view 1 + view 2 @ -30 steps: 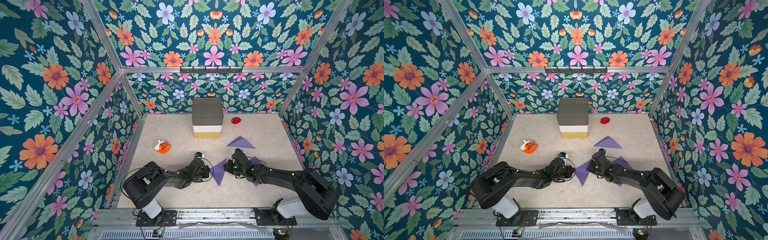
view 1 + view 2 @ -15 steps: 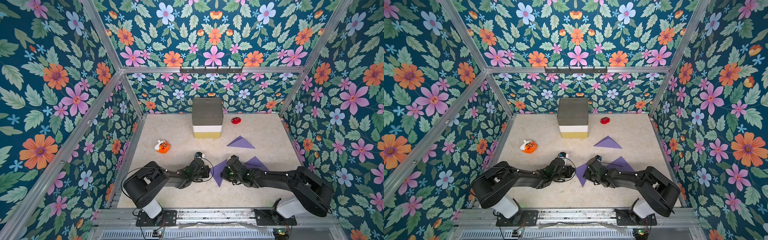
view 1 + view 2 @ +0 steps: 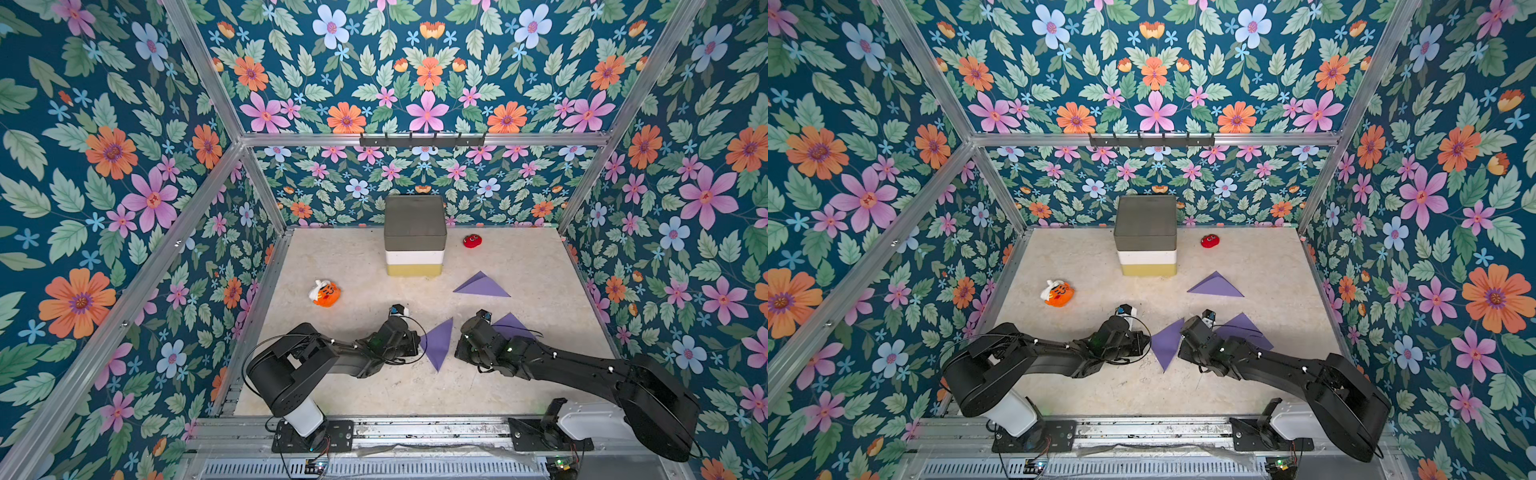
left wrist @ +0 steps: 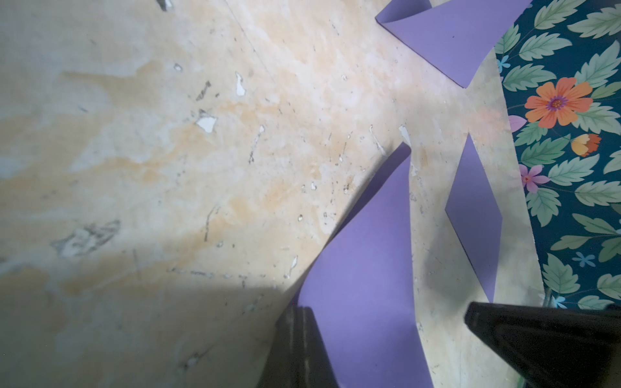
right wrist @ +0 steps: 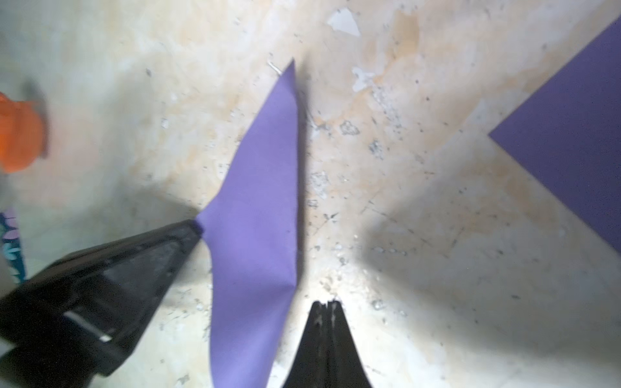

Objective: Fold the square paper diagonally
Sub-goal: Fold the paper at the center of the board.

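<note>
At left, left tool [image 5: 194, 231]: clenched on the left-hand corner of the folded purple paper [image 3: 437, 345], holding that corner slightly off the tabletop [image 3: 374, 390].

Between the two tools, the paper itself: a triangle, already doubled over, near the front middle of the tabletop. Points its apex toward the left tool and turns its long edge, probably the fold line, toward the right tool [image 5: 324, 307]. Runs that long edge roughly front to back, leaning a little rightward at the far end.

At right, right tool: clenched on nothing, tips low over the tabletop just beside the long edge near its front end, apart from the sheet in the right wrist view; touching the tabletop or not, cannot tell. Nearer to the fold than the left tool, so likely the one to press it flat. Calls for travel along that edge, not across it. Further right, partly under the right arm, a second purple sheet [image 3: 513, 326], well clear.

Against the picture a second back: same spot and same lie for the paper, same hold by the left tool. Right tool then over the far part of the long edge. Now down by the near part and off the sheet, with more purple surface uncovered.
</note>
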You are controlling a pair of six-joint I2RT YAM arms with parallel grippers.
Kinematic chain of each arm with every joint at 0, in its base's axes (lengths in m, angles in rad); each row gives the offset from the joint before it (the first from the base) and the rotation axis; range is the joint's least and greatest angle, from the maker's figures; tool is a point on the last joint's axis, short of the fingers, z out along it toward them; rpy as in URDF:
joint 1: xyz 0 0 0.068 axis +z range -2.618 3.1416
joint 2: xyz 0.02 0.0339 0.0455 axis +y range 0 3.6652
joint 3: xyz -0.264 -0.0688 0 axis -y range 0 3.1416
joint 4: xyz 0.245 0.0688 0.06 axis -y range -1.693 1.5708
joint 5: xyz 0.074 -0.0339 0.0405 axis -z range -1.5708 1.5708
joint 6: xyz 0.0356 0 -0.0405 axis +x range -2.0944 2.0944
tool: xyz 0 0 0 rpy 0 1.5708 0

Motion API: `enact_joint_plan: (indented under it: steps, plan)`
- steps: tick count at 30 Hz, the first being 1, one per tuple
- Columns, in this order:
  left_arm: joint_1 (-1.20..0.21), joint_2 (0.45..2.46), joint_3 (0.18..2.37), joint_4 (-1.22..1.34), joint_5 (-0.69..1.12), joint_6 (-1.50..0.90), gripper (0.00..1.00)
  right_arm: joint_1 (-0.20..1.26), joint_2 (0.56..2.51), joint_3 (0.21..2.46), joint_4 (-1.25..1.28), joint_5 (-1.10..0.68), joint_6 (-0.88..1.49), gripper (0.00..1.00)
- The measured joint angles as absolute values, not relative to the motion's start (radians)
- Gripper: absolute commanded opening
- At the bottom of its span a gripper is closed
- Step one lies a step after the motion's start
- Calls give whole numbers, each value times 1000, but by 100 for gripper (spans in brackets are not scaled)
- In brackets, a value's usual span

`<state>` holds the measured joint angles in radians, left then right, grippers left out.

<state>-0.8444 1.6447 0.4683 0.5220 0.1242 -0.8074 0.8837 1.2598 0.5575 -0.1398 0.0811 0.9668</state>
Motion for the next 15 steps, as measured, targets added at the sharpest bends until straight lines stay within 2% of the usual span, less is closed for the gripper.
enact_joint_plan:
  steps: [5,15]
  plan:
    - [-844,1645,467,524,124,-809,0,891,1241,533,-30,31,989,5]
    - [-846,1645,467,525,125,-809,0,919,1388,571,62,0,1001,3]
